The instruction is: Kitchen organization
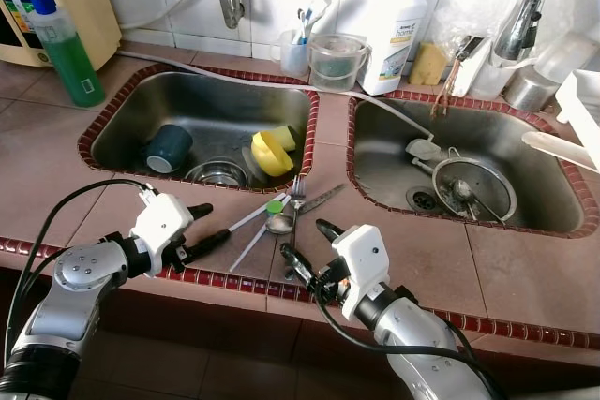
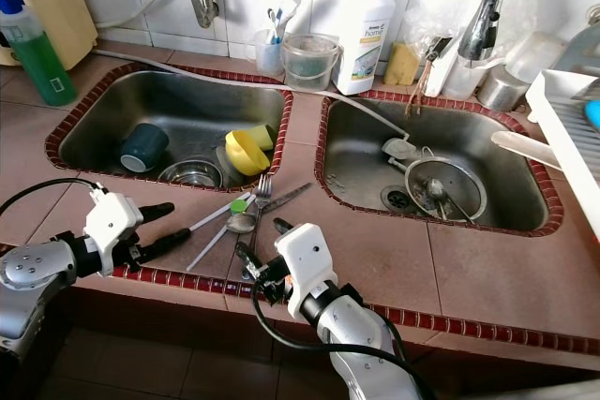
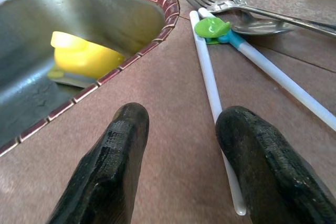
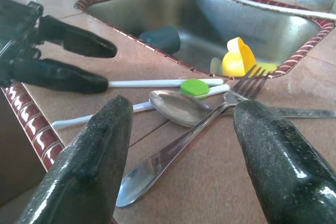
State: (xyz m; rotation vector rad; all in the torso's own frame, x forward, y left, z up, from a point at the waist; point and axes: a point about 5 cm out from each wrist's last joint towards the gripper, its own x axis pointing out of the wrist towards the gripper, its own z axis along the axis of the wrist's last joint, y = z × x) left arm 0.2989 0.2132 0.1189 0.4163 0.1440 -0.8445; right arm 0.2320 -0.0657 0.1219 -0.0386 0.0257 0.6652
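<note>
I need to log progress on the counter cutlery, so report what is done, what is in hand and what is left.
Done: nothing looks put away yet. In hand: nothing gripped; the left claw is open with one finger at the white chopsticks, and the right claw is open just short of the spoon. Left: chopsticks, spoon and fork lie on the counter; the teal cup and yellow cup sit in the left sink.

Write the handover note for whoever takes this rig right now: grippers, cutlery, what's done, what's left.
Left gripper: jaws open, low over the counter at the near ends of the white chopsticks, holding nothing.
Right gripper: jaws open, at the fork handle, holding nothing.
Cutlery: chopsticks, spoon and fork lie in a heap on the counter between the two sinks.
Left sink: blue cup, yellow cup, steel bowl.
Done: nothing lifted yet.
Left: pick up the cutlery, probably chopsticks first, and put it away.
</note>
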